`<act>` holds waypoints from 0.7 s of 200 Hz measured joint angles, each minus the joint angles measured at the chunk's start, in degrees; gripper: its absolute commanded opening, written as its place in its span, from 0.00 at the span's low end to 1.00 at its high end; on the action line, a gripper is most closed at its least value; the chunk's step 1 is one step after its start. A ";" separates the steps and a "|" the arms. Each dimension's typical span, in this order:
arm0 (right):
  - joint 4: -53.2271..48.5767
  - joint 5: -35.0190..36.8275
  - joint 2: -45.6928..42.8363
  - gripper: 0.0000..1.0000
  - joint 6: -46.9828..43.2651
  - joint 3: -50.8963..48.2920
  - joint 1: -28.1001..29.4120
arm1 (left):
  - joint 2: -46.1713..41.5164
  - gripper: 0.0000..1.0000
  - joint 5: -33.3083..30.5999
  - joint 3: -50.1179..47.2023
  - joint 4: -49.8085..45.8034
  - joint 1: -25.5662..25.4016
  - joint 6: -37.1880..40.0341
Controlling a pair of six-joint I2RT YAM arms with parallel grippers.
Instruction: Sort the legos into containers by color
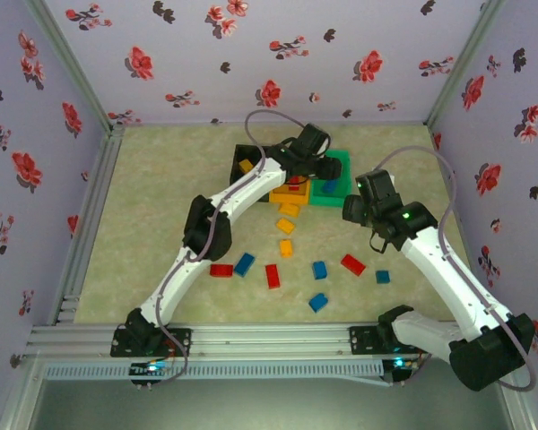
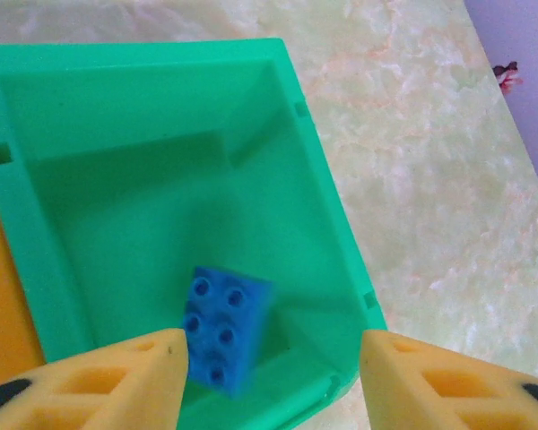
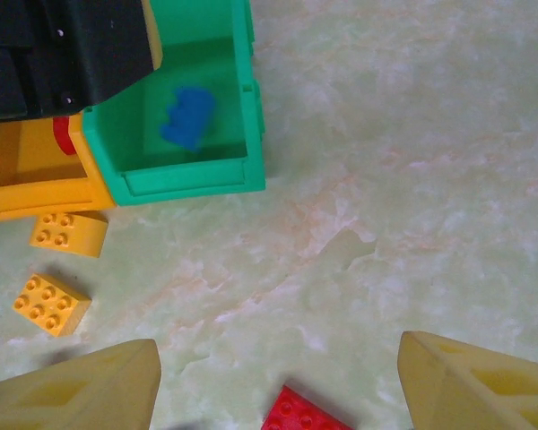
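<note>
The green bin lies beneath the left gripper, whose fingers are parted and hold nothing. A blurred blue brick is inside the bin, beside one fingertip. The right gripper gapes wide and empty, with a red brick on the table between its fingers.

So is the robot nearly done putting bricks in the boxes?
Not yet. Done: a blue brick in the green box, a yellow one in the black box, a red one in the orange box. Now both grippers are open and empty: left gripper over the green box, right gripper above a loose red brick. To do: about ten bricks on the table.
</note>
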 measured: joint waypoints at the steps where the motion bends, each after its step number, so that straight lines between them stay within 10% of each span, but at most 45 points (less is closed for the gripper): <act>1: -0.02 0.00 0.00 0.72 0.00 0.00 0.00 | 0.00 0.57 0.02 0.00 0.00 0.00 -0.02; 59: -0.48 -0.33 -0.15 0.72 0.07 -1.29 0.00 | -4.09 0.58 0.33 -4.66 -0.07 0.48 0.59; 140: -2.93 -2.27 -1.29 0.71 2.16 -5.60 0.00 | -31.19 0.60 -2.71 -29.59 -0.44 1.14 2.75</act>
